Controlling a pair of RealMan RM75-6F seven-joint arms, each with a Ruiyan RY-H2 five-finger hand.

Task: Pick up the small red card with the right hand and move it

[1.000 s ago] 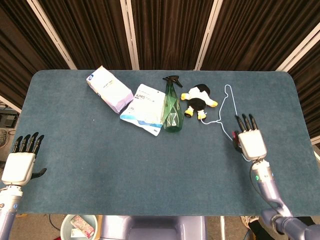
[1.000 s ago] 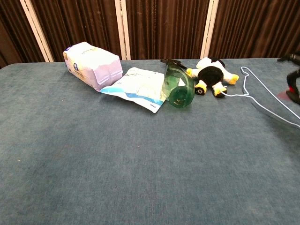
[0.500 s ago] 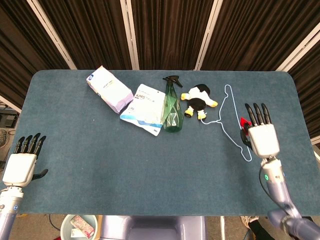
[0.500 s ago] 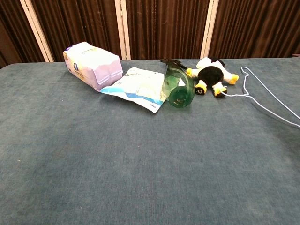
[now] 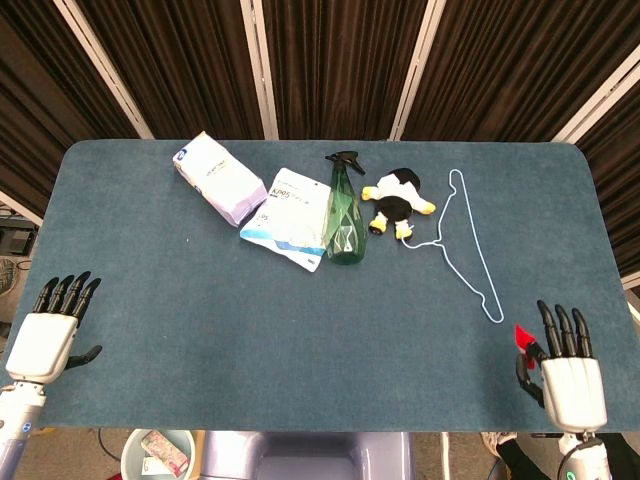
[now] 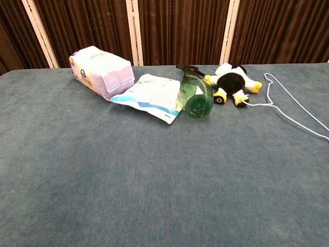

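Note:
In the head view my right hand (image 5: 566,375) is at the table's near right corner, back of the hand up. It pinches the small red card (image 5: 523,337), which pokes out at the hand's left side by the thumb. My left hand (image 5: 45,335) hovers at the near left edge with fingers apart and nothing in it. The chest view shows neither hand nor the card.
On the blue table (image 5: 200,330) lie a white wire hanger (image 5: 470,240), a penguin plush (image 5: 398,200), a green spray bottle (image 5: 344,215), a KN95 mask pack (image 5: 288,216) and a white-purple packet (image 5: 218,178). A bin (image 5: 155,455) sits below the near edge.
My right hand has pulled back from beside the hanger toward the near right corner, carrying the red card. The left hand has drifted slightly toward the near edge.

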